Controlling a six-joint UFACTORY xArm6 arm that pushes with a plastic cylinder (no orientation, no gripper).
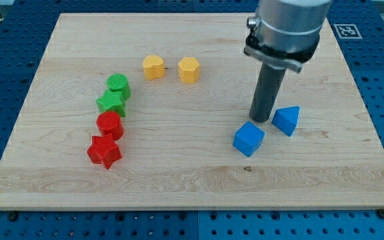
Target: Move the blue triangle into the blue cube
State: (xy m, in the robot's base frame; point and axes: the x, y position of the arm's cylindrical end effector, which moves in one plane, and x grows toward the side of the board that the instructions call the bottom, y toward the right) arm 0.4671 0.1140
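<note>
Eight small blocks sit on the wooden counter (199, 180), and nothing else does: no bowl, tray or box, so nothing here holds anything. Biggest thing in sight after the counter is the grey arm (287, 30) coming down from the view's top right, ending in a dark rod. It carries no gripper at all, so there is nothing to call spread or pinched. The rod's tip (261, 120) rests between the two blue pieces, just above and to the right of the blue cube (248, 139) and just left of the blue triangle (287, 120); whether it touches either one I cannot tell.

The blue triangle lies right of centre, near the cube but apart from it, with the tip in the gap. It looks like a light, hard plastic piece that should slide easily on the smooth wood and may well spin if pushed off-centre. There is no taking hold of it; I would judge the push belongs on its right face, square on, driving it left and slightly down toward the cube. From where the tip stands, that means going round the triangle first.

Over on the view's left, a curved line runs down: a green cylinder (119, 85), a green star (111, 103), a red cylinder (110, 124) and a red star (105, 152). Near the top middle sit two yellow blocks (154, 67) (189, 69), side by side and apart.
</note>
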